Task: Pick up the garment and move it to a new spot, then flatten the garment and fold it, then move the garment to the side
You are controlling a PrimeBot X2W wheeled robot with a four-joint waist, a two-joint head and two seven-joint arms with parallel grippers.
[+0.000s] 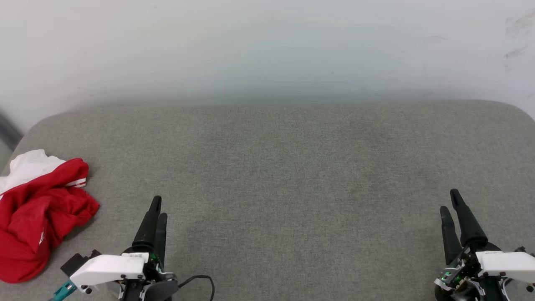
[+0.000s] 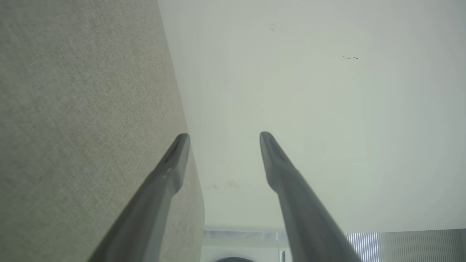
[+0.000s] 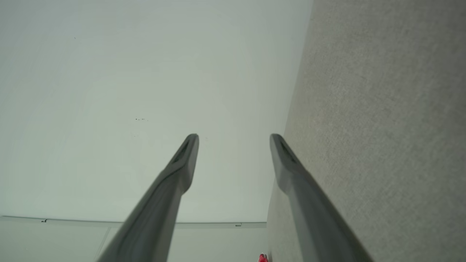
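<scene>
The garment [image 1: 39,209] lies crumpled in a red and white heap at the left edge of the grey padded surface [image 1: 292,175]. A red speck of the garment [image 3: 262,258] shows at the bottom of the right wrist view. My left gripper [image 1: 159,205] hovers just right of the heap, apart from it, fingers open with nothing between them [image 2: 224,136]. My right gripper [image 1: 449,200] is far across at the lower right, also open and empty [image 3: 235,137]. Both point toward the far wall.
A pale wall [image 1: 267,46] rises right behind the surface's rounded far edge. A black cable [image 1: 200,279] loops beside the left wrist. A white appliance [image 2: 240,251] and a ribbed panel [image 2: 400,245] show at the bottom of the left wrist view.
</scene>
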